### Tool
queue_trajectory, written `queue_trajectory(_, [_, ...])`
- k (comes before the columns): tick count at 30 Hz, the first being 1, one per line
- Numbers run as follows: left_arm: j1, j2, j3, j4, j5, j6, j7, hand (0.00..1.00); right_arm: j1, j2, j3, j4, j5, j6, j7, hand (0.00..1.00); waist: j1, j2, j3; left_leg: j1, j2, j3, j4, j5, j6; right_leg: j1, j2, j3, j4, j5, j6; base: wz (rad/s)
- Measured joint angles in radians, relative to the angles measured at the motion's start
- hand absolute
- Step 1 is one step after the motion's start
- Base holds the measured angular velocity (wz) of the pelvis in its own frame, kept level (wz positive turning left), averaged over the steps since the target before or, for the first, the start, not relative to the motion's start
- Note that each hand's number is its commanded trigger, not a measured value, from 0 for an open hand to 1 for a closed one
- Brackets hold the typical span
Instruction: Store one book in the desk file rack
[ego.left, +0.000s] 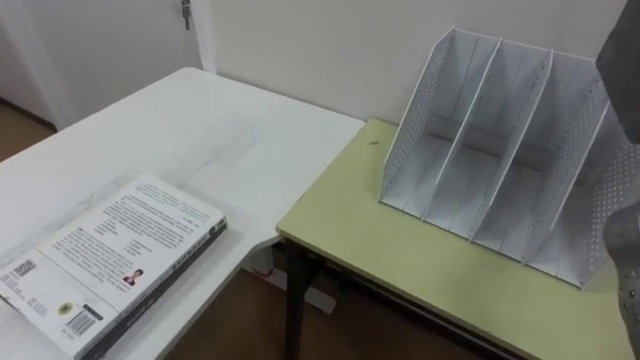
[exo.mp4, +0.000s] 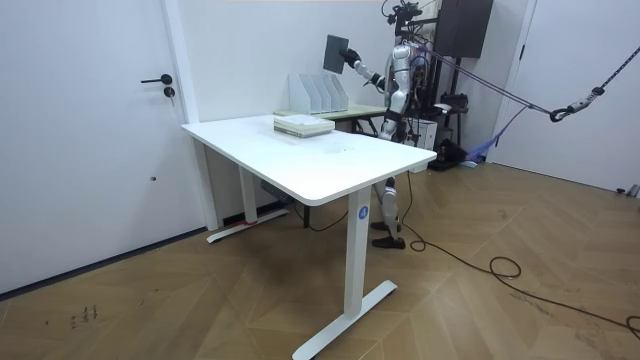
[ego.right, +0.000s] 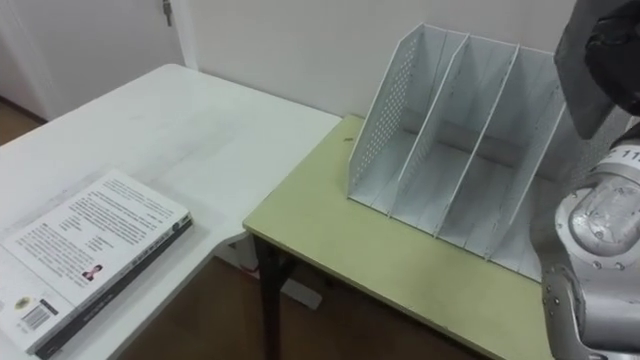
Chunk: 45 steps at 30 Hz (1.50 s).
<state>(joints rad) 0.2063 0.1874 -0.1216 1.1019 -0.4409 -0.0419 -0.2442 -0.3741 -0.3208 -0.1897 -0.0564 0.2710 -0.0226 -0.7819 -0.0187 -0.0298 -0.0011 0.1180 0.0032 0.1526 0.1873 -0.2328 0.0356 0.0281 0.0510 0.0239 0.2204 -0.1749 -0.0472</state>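
Observation:
I hold a dark grey book (ego.right: 583, 75) up in my right hand (ego.right: 618, 55), whose fingers are curled on it. It hangs above the right end of the white perforated file rack (ego.right: 455, 140). The rack has four open slots with nothing in them and stands on a yellow-green side table (ego.right: 400, 260). The room view has the book (exo.mp4: 336, 52) raised over the rack (exo.mp4: 318, 92), with me standing at the side table. My left hand (exo.mp4: 389, 106) hangs low by my side.
A stack of books (ego.left: 110, 260) lies on the white desk (ego.left: 230, 140) at the lower left, and shows again in the room view (exo.mp4: 303, 124). The desk butts against the side table. A white wall and a door are behind.

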Motion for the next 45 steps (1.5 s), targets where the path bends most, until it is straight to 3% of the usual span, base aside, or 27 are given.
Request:
queue_trajectory(8, [-0.008,0.001,0.001,0.009,0.000,-0.002,-0.003,0.00,-0.017,0.000,0.001,0.000,-0.001,0.000,0.006,1.00,0.006,-0.006,0.0038,-0.002,0.000,0.000,0.000,0.000,0.000,-0.001,0.001,0.001,-0.001,0.000,0.000,0.00])
queue_trajectory(22, [-0.017,-0.004,-0.003,0.009,0.002,0.002,0.000,0.00,-0.018,0.000,0.005,0.020,-0.001,0.000,0.044,1.00,0.026,0.005,0.0005,-0.002,-0.001,-0.016,0.000,0.000,0.000,0.007,0.001,-0.008,-0.003,0.001,-0.001,0.03])
queue_trajectory(37, [-0.018,0.004,0.000,-0.022,0.016,0.038,0.001,0.00,-0.018,0.000,0.040,0.147,0.001,0.003,0.080,1.00,0.041,-0.006,0.0015,-0.007,0.002,-0.017,-0.002,0.001,-0.001,0.006,0.001,-0.019,-0.016,0.004,-0.004,-0.01])
queue_trajectory(39, [-0.020,0.004,0.000,-0.023,0.016,0.042,0.001,0.00,-0.018,0.000,0.052,0.177,0.003,0.029,0.097,1.00,0.049,-0.011,0.0020,-0.005,0.003,-0.019,-0.003,0.000,-0.001,0.006,0.000,-0.031,-0.016,0.005,-0.006,-0.11])
queue_trajectory(45, [-0.027,0.008,0.010,-0.023,0.023,0.058,-0.001,0.00,-0.023,-0.018,0.048,0.221,0.033,0.060,0.107,1.00,0.050,-0.026,0.0011,-0.020,0.001,-0.025,0.001,0.001,-0.002,0.003,-0.007,-0.063,-0.016,0.006,-0.005,0.07])
